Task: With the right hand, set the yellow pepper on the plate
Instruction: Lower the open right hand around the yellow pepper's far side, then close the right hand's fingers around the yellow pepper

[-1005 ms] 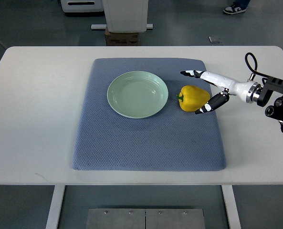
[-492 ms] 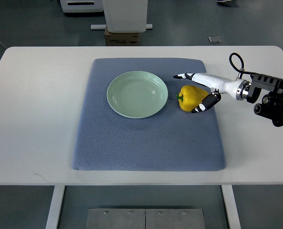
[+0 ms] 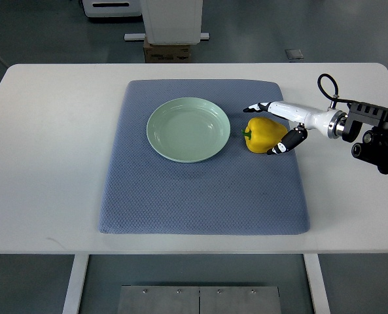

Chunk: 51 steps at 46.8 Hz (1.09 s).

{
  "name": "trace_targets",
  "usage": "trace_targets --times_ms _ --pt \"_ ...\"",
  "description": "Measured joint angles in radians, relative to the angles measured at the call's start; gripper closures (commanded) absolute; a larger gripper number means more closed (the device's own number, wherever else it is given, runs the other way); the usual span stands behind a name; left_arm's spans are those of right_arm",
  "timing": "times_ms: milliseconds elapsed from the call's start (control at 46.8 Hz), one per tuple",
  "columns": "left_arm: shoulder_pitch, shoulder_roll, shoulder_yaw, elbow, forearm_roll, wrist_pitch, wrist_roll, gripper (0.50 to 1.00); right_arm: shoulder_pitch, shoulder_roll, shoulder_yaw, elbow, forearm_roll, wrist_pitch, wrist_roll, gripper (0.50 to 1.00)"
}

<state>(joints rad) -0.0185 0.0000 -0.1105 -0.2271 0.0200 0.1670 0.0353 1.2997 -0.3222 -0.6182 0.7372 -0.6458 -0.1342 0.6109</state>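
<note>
While the pepper [image 3: 265, 134] sits on the blue mat [image 3: 200, 190], just right of the green plate [image 3: 188, 129], my right hand [image 3: 280, 126] reaches in around it. My fingers [image 3: 258, 107] are spread wide on both sides of the pepper. I am not gripping it.

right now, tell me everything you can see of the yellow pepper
The yellow pepper is glossy, smooth and whole, lying on its side on the blue-grey mat with its green stem toward the pale green plate, just clear of the rim. The right hand brackets its far side, fingers spread around it; contact is unclear.
</note>
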Motion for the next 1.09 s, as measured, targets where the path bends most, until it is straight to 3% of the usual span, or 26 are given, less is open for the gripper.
trace_targets --times_ms 256,727,919,1047,1090 --pt "0.000 0.000 0.000 0.000 0.000 0.000 0.000 0.500 -0.002 0.002 -0.001 -0.011 0.000 -0.001 0.000 0.609" --pt "0.000 0.000 0.000 0.000 0.000 0.000 0.000 0.500 -0.004 0.005 -0.018 -0.028 0.001 0.000 0.000 0.680" --pt "0.000 0.000 0.000 0.000 0.000 0.000 0.000 0.500 -0.004 0.008 -0.018 -0.029 0.001 -0.001 0.000 0.818" --pt "0.000 0.000 0.000 0.000 0.000 0.000 0.000 0.500 -0.003 0.008 -0.018 -0.029 0.001 -0.001 0.000 1.000" --pt "0.000 0.000 0.000 0.000 0.000 0.000 0.000 0.500 -0.003 0.008 -0.018 -0.029 0.001 -0.001 0.000 1.000"
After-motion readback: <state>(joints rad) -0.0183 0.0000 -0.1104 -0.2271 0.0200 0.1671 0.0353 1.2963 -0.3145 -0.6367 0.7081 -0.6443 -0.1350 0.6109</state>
